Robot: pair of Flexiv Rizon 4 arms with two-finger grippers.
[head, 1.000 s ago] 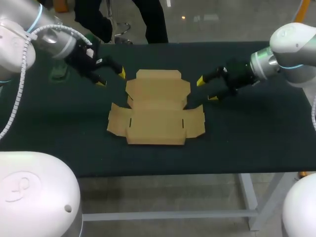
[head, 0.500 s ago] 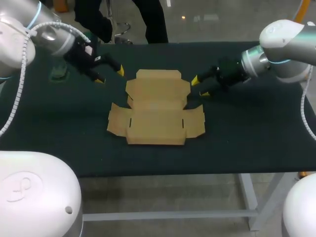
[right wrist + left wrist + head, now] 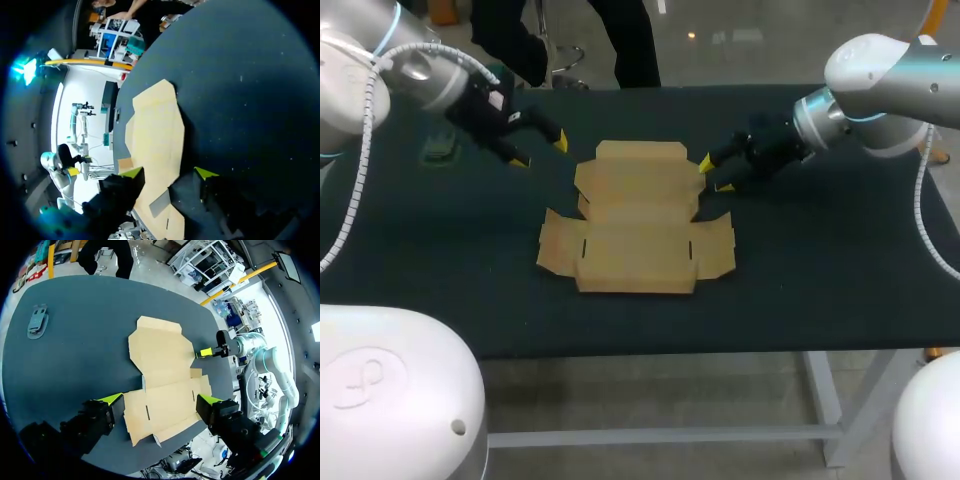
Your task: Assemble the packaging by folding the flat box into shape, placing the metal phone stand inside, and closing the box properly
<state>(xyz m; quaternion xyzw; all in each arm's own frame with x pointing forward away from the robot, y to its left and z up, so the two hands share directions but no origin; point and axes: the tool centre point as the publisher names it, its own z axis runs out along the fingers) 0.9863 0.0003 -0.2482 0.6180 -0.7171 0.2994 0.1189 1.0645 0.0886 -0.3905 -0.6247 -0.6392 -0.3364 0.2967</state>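
Right jaws just beside far-right edge of flat box (image 3: 638, 225)

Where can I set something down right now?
Bare table right of the flat box, nearer than the right end effector, and left of it, nearer than the left end effector. Crowded: the box's far flap between both end effectors; the far-left corner by the phone stand.

The box (image 3: 638, 225) is plain tan cardboard, with thin darker lines at its creases and slits. The table (image 3: 820, 280) is dark blue-black. At ten o'clock from the box, the stand (image 3: 37, 322) is dull grey. The left gripper (image 3: 540, 152) and right gripper (image 3: 715, 175) are black with bright yellow tips. The left arm (image 3: 360, 70) and right arm (image 3: 890, 75) are white and silver-grey, each with a pale blue ring.
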